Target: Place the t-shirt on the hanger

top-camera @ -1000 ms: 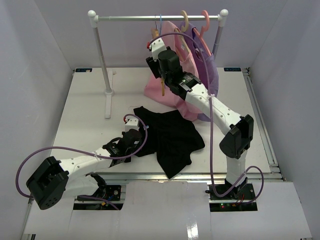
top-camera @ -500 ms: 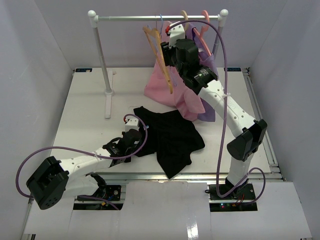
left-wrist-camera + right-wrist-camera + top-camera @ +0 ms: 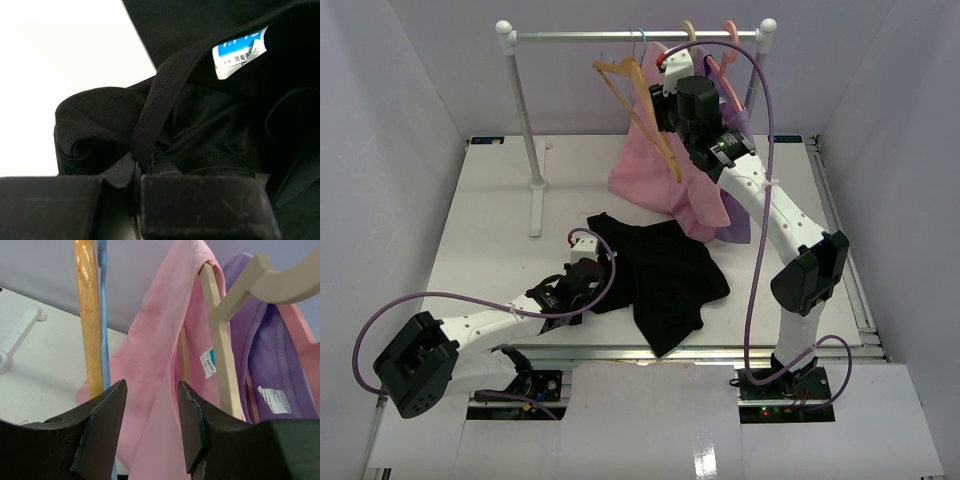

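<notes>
The black t-shirt [image 3: 665, 270] lies crumpled on the white table, near the front. My left gripper [image 3: 582, 287] is shut on its collar band [image 3: 150, 115], and the light neck label [image 3: 240, 52] shows just beyond. My right gripper [image 3: 658, 108] is raised at the rack, open and holding nothing. In the right wrist view [image 3: 151, 400] the thin light-blue hanger [image 3: 103, 315] runs beside the tan-orange hanger [image 3: 89, 315], just past the left finger [image 3: 102, 430]. Pink fabric hangs behind the gap. The blue hanger's hook [image 3: 640, 40] sits on the rail.
A white clothes rack [image 3: 525, 120] stands at the back with its rail [image 3: 580, 36] across the top. The tan-orange hanger [image 3: 638, 105] tilts out to the left. A pink garment [image 3: 655, 170] and a purple garment [image 3: 735, 130] hang on further hangers at the right.
My right arm has moved up and to the right, closer to the rail. The tan-orange hanger has swung up and out to the left. My left gripper and the t-shirt have not moved.
</notes>
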{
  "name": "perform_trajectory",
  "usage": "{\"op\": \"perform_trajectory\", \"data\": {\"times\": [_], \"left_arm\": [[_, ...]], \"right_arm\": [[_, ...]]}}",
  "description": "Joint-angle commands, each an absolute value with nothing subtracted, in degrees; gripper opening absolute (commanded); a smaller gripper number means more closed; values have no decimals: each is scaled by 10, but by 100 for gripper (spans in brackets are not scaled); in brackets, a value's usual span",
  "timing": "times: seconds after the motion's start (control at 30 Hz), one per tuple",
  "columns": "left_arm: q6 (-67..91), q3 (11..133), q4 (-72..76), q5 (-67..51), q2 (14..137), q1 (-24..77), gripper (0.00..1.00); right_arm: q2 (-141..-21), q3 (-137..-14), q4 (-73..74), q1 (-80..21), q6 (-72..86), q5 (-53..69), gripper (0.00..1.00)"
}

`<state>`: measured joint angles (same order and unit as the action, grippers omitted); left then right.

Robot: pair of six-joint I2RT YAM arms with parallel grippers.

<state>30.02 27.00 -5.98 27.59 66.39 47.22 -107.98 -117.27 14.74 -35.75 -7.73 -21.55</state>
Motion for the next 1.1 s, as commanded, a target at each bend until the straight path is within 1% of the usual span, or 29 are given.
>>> {"op": "perform_trajectory", "data": {"times": [0.0,0.2,1.07], "left_arm": [[300,287,-57,275,664,475,0],[300,288,-57,275,666,474,0],[299,290,-57,276,674,474,0]], "right_arm": [[-1050,-1163,109,-357,-85,-208,52],[-1030,-1147,107,-358,-101,-228,52],[-1012,-1132,84,-368,-90,-177,52]]}}
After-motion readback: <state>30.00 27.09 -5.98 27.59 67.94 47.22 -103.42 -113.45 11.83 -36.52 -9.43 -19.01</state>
